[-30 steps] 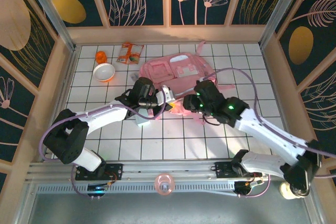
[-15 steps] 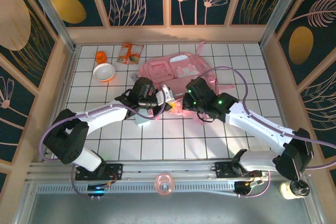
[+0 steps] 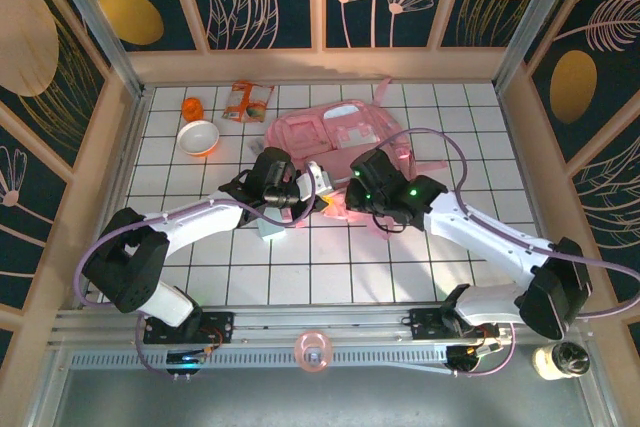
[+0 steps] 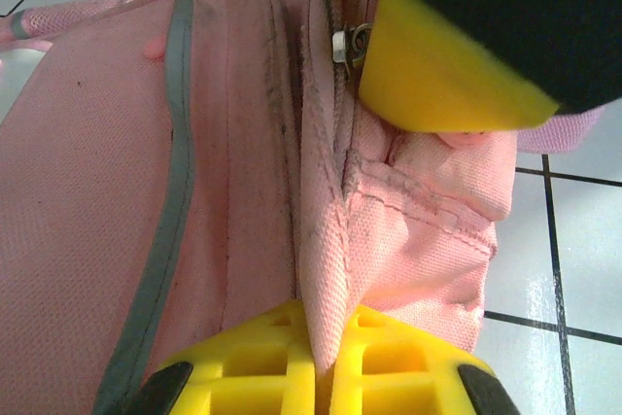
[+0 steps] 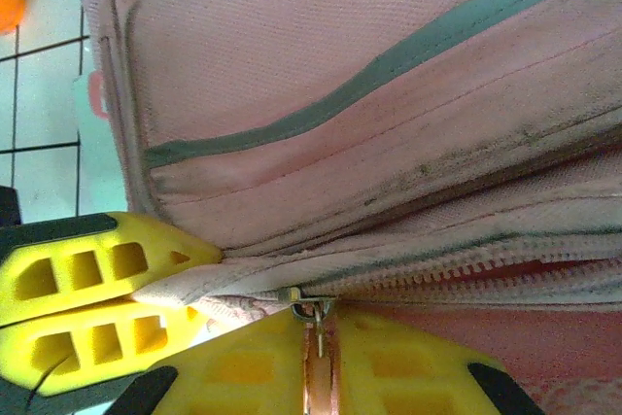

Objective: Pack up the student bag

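On the gridded surface (image 3: 330, 267), panel-walled, student bag (image 3: 340, 132) at 12 o'clock: fabric pinched by left fingers (image 4: 437, 75), zip pull (image 5: 316, 332) by right fingers (image 5: 243, 376).

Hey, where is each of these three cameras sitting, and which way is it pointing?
Top external: above and behind the arm bases, looking down at the table; both arms show, left gripper and right gripper at the bag.
Left wrist: on the left arm, close against the bag's edge; its fingers pinch a fabric fold.
Right wrist: on the right arm, facing the zipper; its fingers close on the zip pull.
Shared: both wrist views show the zip pull and the other gripper's yellow fingers.
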